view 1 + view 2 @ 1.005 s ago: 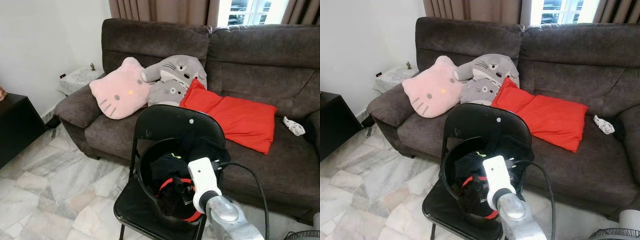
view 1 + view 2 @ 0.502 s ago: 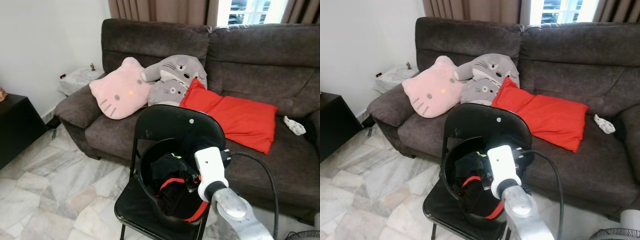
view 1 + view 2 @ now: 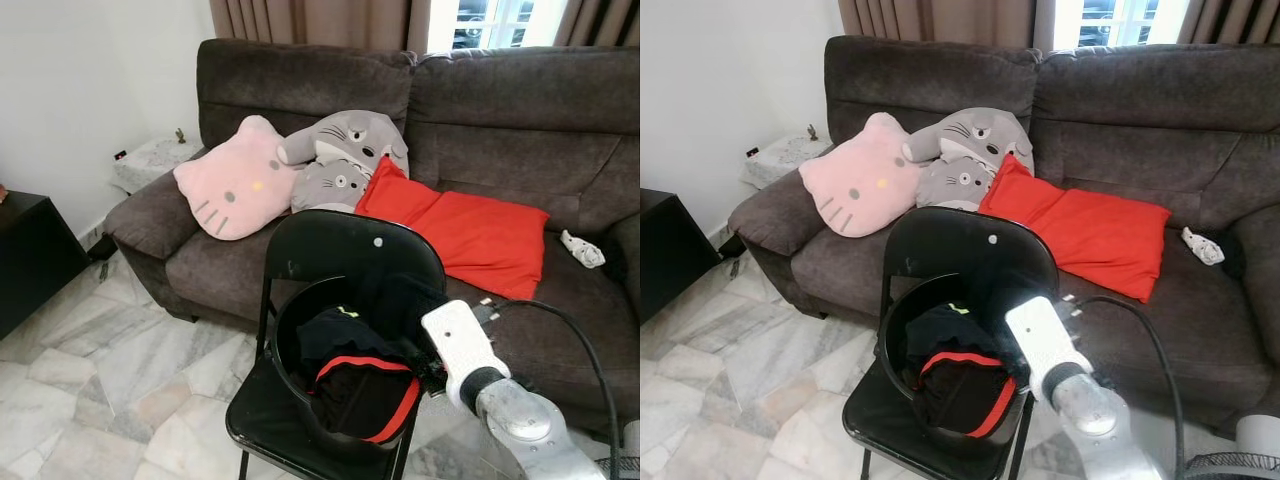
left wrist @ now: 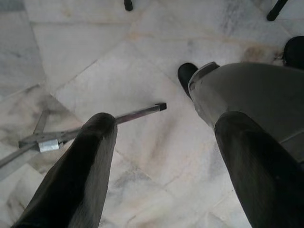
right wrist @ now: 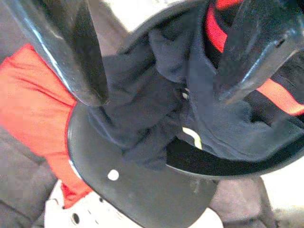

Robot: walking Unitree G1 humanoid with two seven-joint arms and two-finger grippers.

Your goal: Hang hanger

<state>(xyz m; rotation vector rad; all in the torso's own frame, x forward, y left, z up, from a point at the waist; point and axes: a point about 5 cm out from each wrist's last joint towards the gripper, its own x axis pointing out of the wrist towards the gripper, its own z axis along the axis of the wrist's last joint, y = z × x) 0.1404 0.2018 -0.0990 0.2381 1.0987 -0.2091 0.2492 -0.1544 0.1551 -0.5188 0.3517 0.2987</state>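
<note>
**Mia:** Hanger, where is it? I can't find it.

**Ben:** I can't tell either. It may be hiding under the clothes [image 3: 350, 372] in the black basket [image 3: 288, 312]. The basket sits on the black chair [image 3: 350, 245] in front of the sofa [image 3: 500, 120].

**Mia:** What is the right gripper [image 5: 159, 95] doing?

**Ben:** It hangs just over the dark clothes. Its two fingers are spread wide, with nothing between them.

**Mia:** And the left gripper [image 4: 166, 118]?

**Ben:** It points down at the floor [image 3: 100, 360] near a thin metal bar [image 4: 137, 112]. Its fingers are wide apart too, and hold nothing.

**Mia:** Will the hanger be hard to lift?

**Ben:** I think not. A hanger is light, thin and stiff. But its hook can catch on soft cloth, so it may drag a shirt up with it. I would pinch it at the neck, just under the hook.

**Mia:** Let's count!

**Ben:** One chair, one basket, one sofa. One pink cushion [image 3: 235, 180], two grey plush toys [image 3: 345, 150] and one red cushion [image 3: 470, 235].
</note>
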